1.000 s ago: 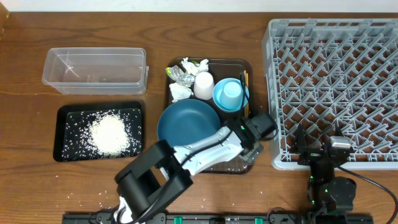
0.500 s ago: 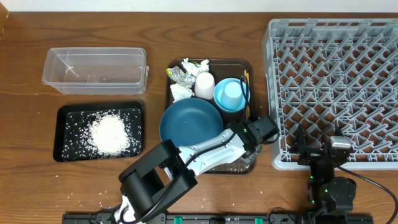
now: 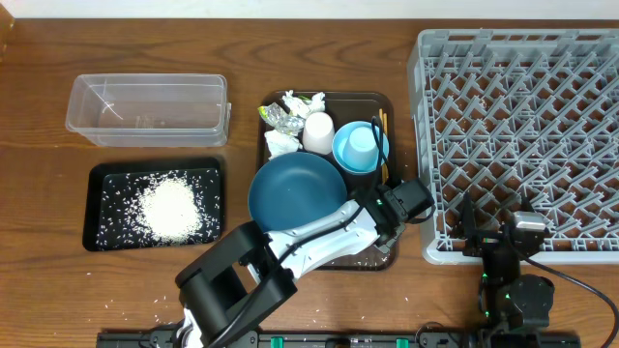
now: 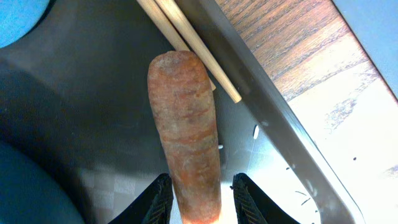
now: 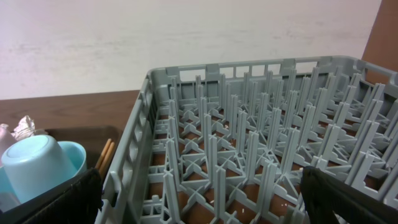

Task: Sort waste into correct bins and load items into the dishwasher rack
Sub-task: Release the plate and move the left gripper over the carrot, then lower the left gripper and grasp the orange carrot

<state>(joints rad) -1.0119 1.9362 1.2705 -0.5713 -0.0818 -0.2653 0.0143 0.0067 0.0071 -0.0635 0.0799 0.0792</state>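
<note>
Straddling the carrot piece (image 4: pixel 185 130) with my left gripper (image 4: pixel 202 198), jaws narrowed either side, contact I cannot tell; it lies on the serving tray (image 4: pixel 81 106) near its right rim. My right gripper (image 5: pixel 199 202) stands spread.

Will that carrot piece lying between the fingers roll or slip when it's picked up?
Probably stiff: the carrot looks solid and straight. Its rounded, tapering shape may let it roll on the tray or slip between the fingers.

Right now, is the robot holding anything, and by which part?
Left gripper straddles the near end of the carrot piece; a firm hold cannot be told. Right gripper holds nothing.
</note>
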